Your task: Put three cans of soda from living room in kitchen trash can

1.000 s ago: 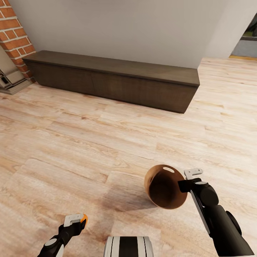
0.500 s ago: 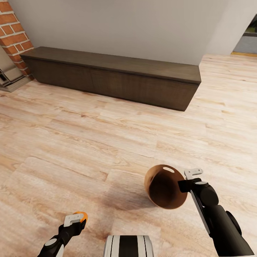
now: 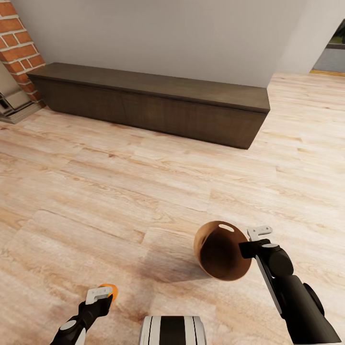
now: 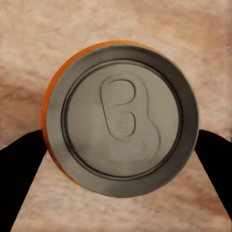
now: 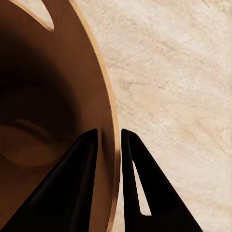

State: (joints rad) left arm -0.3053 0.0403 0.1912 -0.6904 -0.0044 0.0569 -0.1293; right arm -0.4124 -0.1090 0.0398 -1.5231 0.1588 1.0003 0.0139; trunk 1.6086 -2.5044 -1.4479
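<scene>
So I'm standing still on the plank floor (image 3: 143,191) with a long dark cabinet (image 3: 153,103) well beyond the tash can (image 3: 218,254), which I'm carrying tipped by its rim, my right gripper (image 3: 250,243) pinching the wall with 1 finger inside and 1 outside. My left gripper (image 3: 101,298) hangs well to the left of the bin, fingers pressed on the sides of 1 orange can of soda (image 4: 121,118), pull-tab end facing the wrist camera. Best bet, I reckon: swing that can over the bin's mouth before letting go.
</scene>
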